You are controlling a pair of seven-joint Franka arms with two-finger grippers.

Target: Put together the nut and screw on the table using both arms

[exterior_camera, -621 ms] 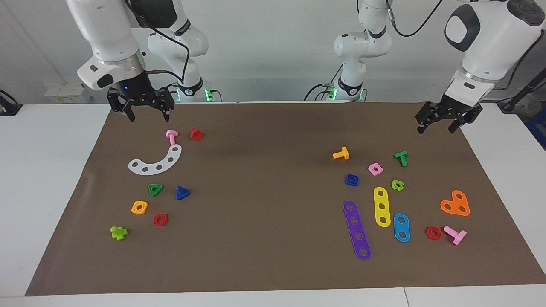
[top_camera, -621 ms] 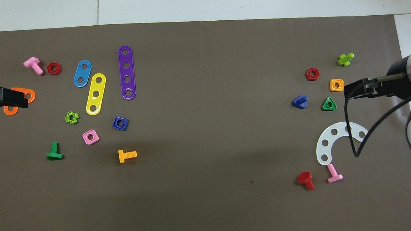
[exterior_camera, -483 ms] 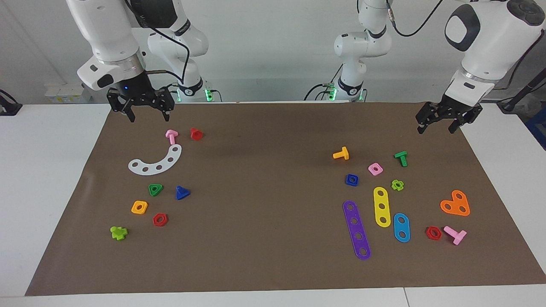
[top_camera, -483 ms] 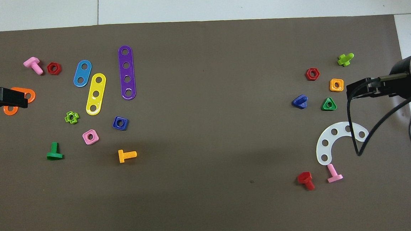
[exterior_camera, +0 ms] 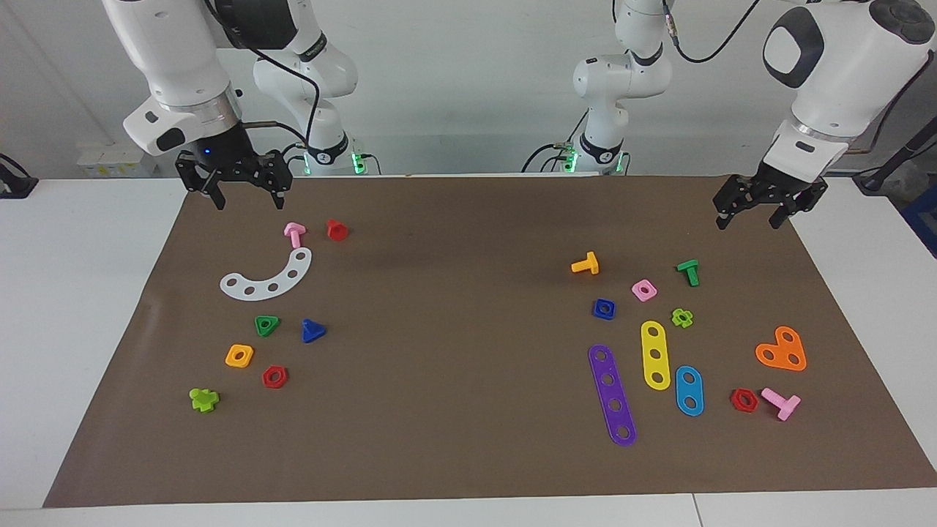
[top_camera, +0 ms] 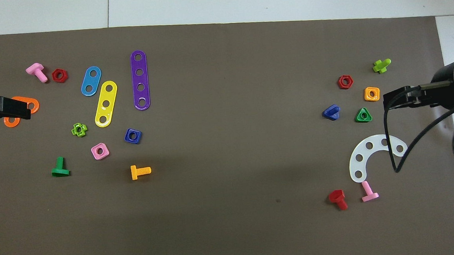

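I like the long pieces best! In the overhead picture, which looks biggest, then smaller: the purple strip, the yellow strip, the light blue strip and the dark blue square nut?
1. purple strip
2. yellow strip
3. light blue strip
4. dark blue square nut

They lie close together, so nearness hardly matters.

One cam sits high across the worktop (exterior_camera: pixel 468 454), facing the robots; the other looks steeply down from above them. Both cover most of the brown mat (top_camera: pixel 233 229).
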